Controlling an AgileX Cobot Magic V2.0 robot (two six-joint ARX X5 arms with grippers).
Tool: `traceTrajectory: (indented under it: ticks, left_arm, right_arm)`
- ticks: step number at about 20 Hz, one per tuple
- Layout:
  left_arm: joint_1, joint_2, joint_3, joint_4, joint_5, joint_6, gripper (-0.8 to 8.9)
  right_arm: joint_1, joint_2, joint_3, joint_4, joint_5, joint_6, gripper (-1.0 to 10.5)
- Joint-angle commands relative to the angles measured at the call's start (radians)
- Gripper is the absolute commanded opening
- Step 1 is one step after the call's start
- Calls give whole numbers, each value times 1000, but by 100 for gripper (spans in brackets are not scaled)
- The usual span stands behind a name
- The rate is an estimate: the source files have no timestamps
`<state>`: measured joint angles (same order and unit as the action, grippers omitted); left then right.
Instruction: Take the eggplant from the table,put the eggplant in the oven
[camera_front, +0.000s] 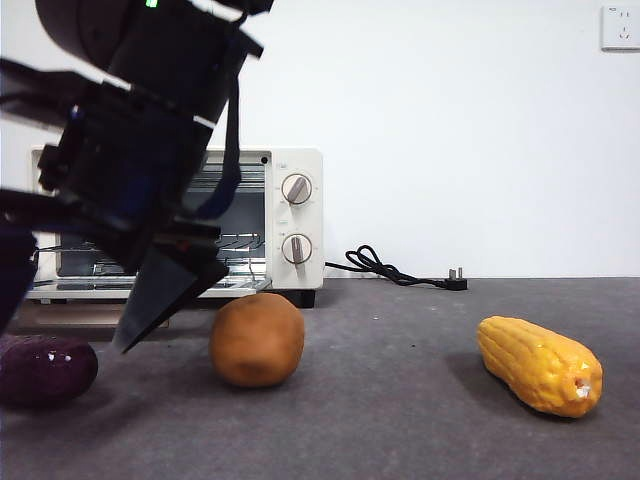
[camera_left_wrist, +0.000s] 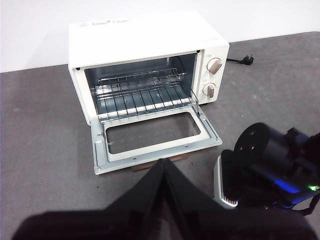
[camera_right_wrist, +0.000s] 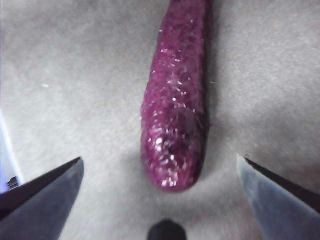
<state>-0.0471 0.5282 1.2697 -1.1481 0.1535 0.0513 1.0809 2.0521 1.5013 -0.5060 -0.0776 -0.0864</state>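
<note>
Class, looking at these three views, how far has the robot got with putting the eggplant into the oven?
Done: the oven door is down, its rack bare. In hand: the right tool hangs open above the eggplant, which lies on the table ungripped, one jaw on each side. Left: grip it, lift it and set it in the oven. The left tool waits shut, facing the oven.

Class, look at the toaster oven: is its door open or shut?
Open. The oven has its glass door folded down flat in front, and the wire rack inside shows.
</note>
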Motion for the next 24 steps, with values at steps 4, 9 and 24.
traceTrajectory:
  ticks: [4, 9, 24]
  left_arm:
    - [2, -3, -6, 2, 6, -3, -6]
    - [2, -4, -6, -3, 6, -3, -6]
    - [2, -4, -6, -14, 6, 7, -6]
  right_arm:
    - [5, 48, 1, 34, 16, 32, 331]
    - [5, 53, 1, 42, 26, 34, 85]
    - [6, 11, 151, -143, -64, 109, -12]
